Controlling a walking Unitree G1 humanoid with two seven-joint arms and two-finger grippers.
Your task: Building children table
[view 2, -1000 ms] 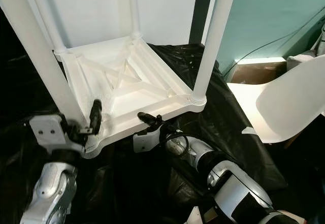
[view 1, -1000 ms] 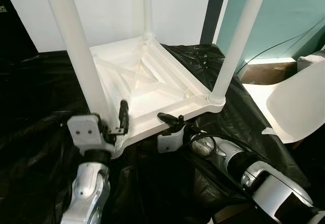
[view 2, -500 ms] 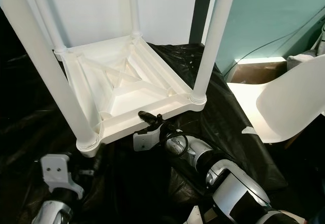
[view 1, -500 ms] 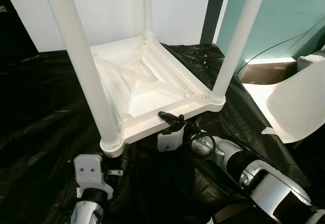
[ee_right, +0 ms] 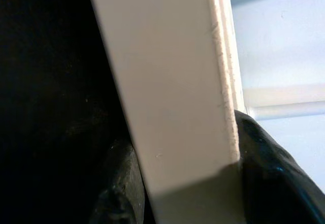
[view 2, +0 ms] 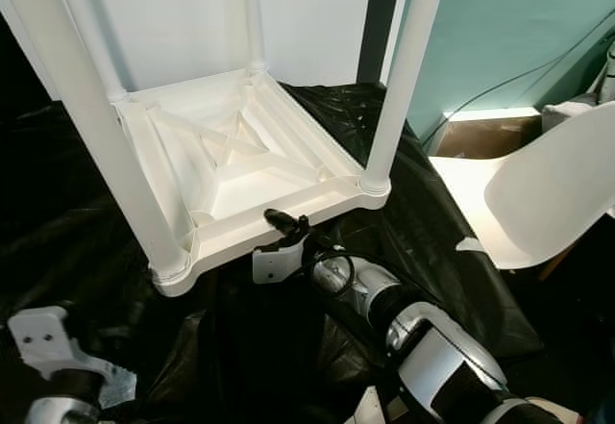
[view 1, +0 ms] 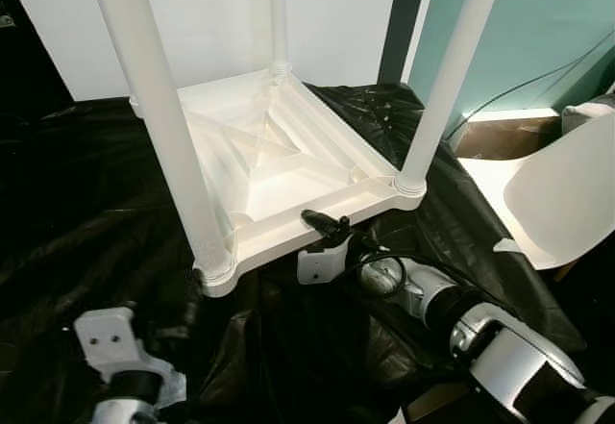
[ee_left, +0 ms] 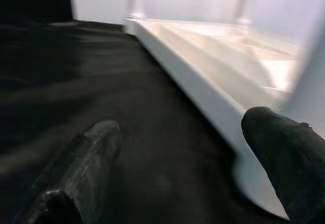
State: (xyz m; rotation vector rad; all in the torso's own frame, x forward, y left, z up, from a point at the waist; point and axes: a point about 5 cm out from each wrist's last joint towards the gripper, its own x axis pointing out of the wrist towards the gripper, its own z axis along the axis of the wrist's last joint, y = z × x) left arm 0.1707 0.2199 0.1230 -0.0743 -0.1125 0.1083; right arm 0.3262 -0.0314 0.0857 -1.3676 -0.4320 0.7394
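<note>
A: Where did we have the white plastic children's table?
B: Upside down on the black plastic sheeting, legs up. Our right gripper was clamped on the near rim, one finger on the inner side, the other on the outer.
A: Left gripper?
B: Spread wide, gripping nothing, low over the sheeting. The table's near corner sat just ahead of it, off toward one finger, not between them.
A: So one-handed hold.
B: Yes. We judged that weak for turning or shifting the table, since the rim could twist in the pinch. Better to bring the left onto the rim beside the near corner leg, close fully, then lift with both evenly.
A: Hazards?
B: The white moulded plastic chair stood near, off to the right arm's outer side. We'd swing the legs away from it.
</note>
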